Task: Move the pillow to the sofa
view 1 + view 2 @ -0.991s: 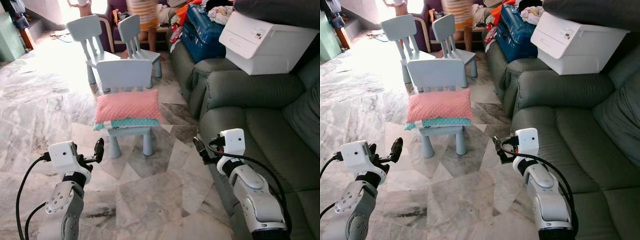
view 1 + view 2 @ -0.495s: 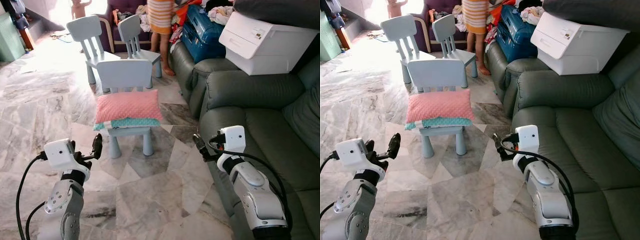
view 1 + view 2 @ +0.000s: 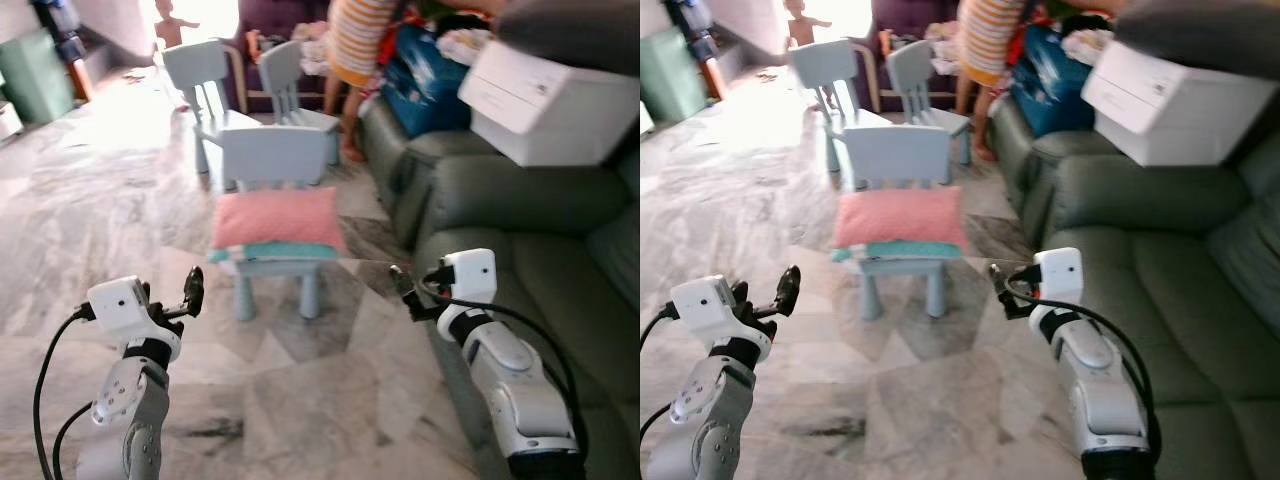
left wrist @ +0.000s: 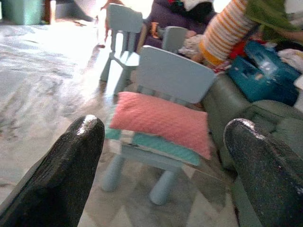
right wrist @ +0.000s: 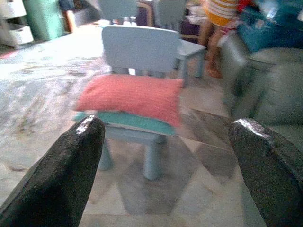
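A pink pillow (image 3: 278, 217) lies on a teal pillow (image 3: 290, 250) on the seat of a light blue child's chair (image 3: 275, 155), ahead on the marble floor. The grey-green sofa (image 3: 560, 280) runs along the right. My left gripper (image 3: 192, 290) is raised low at the left, short of the chair, and is open. My right gripper (image 3: 402, 288) is raised near the sofa's front edge, also open. In the wrist views the pink pillow (image 4: 161, 120) (image 5: 130, 92) sits framed between wide-apart black fingers (image 4: 71, 161) (image 5: 66, 165), nothing held.
Two more light blue chairs (image 3: 200, 70) (image 3: 290, 75) stand behind the first. A person in a striped garment (image 3: 360, 40) stands by the sofa's far end. A white box (image 3: 545, 95) and a blue suitcase (image 3: 425, 85) rest on the sofa. Open marble floor (image 3: 90, 200) stretches to the left.
The whole picture has shifted right and blurred, so the camera has moved. The person has stepped closer to the sofa. Both grippers hold about the same raised pose.
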You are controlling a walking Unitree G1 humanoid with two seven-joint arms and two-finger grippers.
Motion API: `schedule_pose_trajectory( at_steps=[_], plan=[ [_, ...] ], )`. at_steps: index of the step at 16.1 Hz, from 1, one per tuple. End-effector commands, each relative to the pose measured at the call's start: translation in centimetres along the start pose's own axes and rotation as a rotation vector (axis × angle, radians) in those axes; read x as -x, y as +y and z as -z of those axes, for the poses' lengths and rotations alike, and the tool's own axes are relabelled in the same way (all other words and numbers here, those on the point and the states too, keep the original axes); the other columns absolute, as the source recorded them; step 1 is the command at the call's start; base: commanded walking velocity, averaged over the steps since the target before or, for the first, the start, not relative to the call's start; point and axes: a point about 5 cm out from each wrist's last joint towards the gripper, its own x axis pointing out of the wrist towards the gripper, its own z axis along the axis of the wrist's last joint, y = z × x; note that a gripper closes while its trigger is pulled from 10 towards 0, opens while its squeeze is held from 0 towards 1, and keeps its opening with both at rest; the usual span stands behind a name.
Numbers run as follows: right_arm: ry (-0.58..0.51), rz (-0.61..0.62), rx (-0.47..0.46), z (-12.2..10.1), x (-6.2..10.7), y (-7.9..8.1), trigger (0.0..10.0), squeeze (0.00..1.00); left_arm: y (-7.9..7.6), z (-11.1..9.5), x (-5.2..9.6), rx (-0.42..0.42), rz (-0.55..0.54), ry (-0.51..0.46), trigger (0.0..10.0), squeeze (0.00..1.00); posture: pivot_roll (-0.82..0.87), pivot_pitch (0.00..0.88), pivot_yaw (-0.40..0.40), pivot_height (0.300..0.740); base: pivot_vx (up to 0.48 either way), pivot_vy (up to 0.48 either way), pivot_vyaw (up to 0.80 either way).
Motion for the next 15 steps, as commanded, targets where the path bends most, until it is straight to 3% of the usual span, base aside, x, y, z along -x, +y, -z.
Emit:
schedule_pose_trajectory(
  at_steps=[1,3,9,12,15],
  plan=[
    [-0.027,-0.004,0.003,-0.70,-0.03,0.05,10.0,0.00,0.16,-0.11,-0.07,-0.013,-0.007,0.003,10.0,0.00,-0.04,0.000,-0.025,0.740,0.000,0.480,0.00],
    [-0.025,-0.001,0.003,-0.66,0.00,0.04,10.0,0.00,0.18,-0.05,-0.04,-0.013,-0.014,0.008,10.0,0.00,-0.04,0.000,-0.022,0.740,0.000,0.478,0.00],
    [-0.027,0.011,0.003,-0.55,0.17,-0.11,10.0,0.00,-0.45,-0.20,-0.18,-0.018,0.030,-0.003,10.0,0.00,-0.05,0.000,-0.017,0.740,0.000,0.000,0.00],
    [-0.029,0.015,0.002,-0.48,0.25,-0.10,10.0,0.00,-0.09,-0.42,-0.18,-0.028,0.027,-0.014,10.0,0.00,-0.05,0.000,-0.012,0.740,0.000,0.000,0.00],
    [-0.033,0.013,0.003,-0.51,0.24,-0.06,10.0,0.00,0.40,-0.56,-0.23,-0.034,0.008,-0.021,10.0,0.00,-0.05,0.000,-0.011,0.740,0.292,0.345,0.00]
  ],
)
